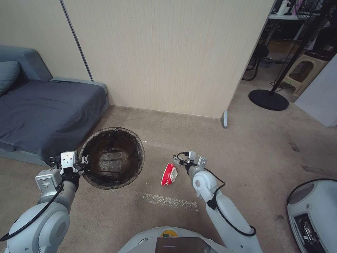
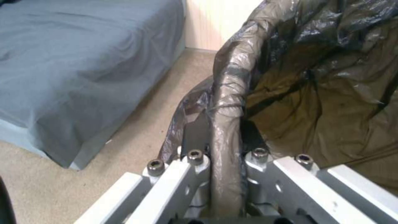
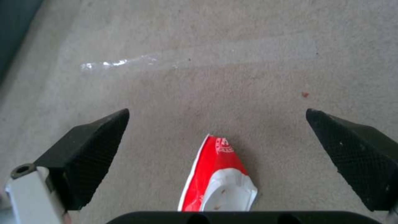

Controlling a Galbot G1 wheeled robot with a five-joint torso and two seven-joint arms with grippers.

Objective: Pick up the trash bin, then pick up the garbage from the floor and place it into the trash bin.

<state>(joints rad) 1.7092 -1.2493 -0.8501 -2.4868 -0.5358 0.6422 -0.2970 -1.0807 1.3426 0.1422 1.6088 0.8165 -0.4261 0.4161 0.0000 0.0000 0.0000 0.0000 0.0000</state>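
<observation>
The trash bin [image 1: 112,156] hangs tilted toward me, its dark wrinkled liner showing inside, low over the carpet beside the sofa. My left gripper [image 1: 82,164] is shut on its near-left rim; in the left wrist view the liner-covered rim [image 2: 227,102] runs between the closed fingers of that gripper [image 2: 225,133]. One piece of garbage, a red-and-white wrapper [image 1: 169,174], lies flat on the carpet to the right of the bin. My right gripper [image 1: 182,162] hovers just above and beside it, open. In the right wrist view the wrapper [image 3: 217,177] lies between the spread black fingers [image 3: 91,149].
A grey sofa [image 1: 45,112] stands at the left against the beige wall panel [image 1: 168,52]. A strip of clear tape [image 1: 168,201] lies on the carpet before me. A fan stand's base [image 1: 268,99] and a stool [image 1: 302,70] are at the back right, a white machine [image 1: 312,218] at the near right.
</observation>
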